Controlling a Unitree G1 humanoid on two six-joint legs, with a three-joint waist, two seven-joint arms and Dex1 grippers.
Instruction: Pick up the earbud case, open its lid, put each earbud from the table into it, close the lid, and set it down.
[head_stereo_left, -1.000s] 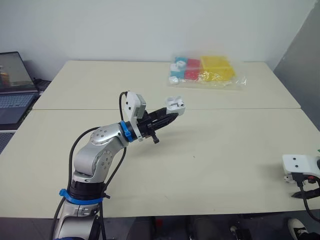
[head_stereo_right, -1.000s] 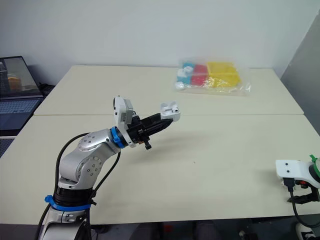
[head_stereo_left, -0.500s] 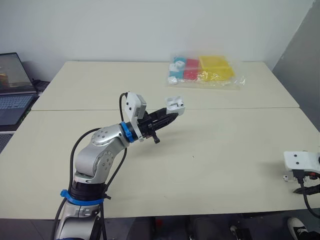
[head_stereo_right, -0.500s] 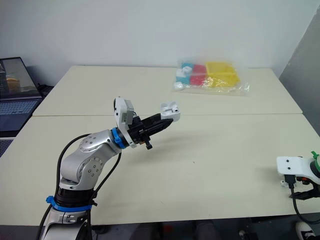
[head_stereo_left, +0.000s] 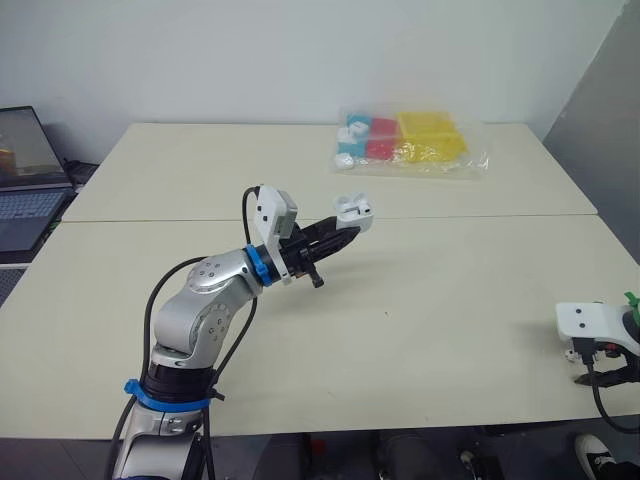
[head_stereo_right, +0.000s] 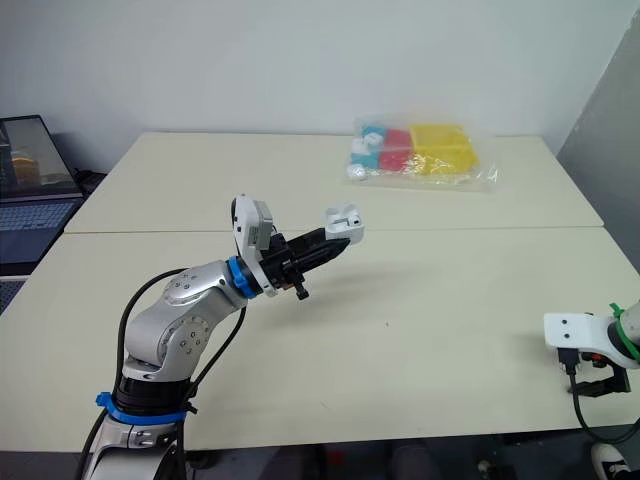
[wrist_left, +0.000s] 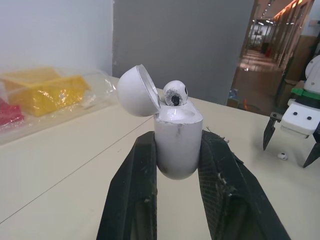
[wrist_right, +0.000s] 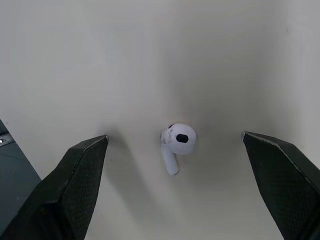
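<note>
Change over the last second: right hand (wrist_right: 175, 137) has slid a little left along the near right edge of the surface (head_stereo_left: 450, 300) and now sits over the loose earbud (wrist_right: 175, 145). The left arm nudged the earbud case (wrist_left: 177, 145) slightly to the right. Nothing else has moved.

Likely meaning: the case is picked up, its lid is open, and one earbud (wrist_left: 175, 92) is already seated. The second pick is being lined up but has not started.

Right hand: released, fingers spread wide on either side of the loose earbud and touching nothing. Left hand (head_stereo_left: 345, 225): clenched on the lower body of the case, one finger on each side.

The case is held in the air above mid-surface, well apart from the right hand. Its long axis runs along the left fingers, pointing toward the far right. The mouth faces up and the lid is flipped back off it.

The loose earbud lies flat on the surface. Its stem runs across the line between the two right fingers, so closing them would probably pinch the head or stem side-on. It is small and rounded, so it could slip or roll.
</note>
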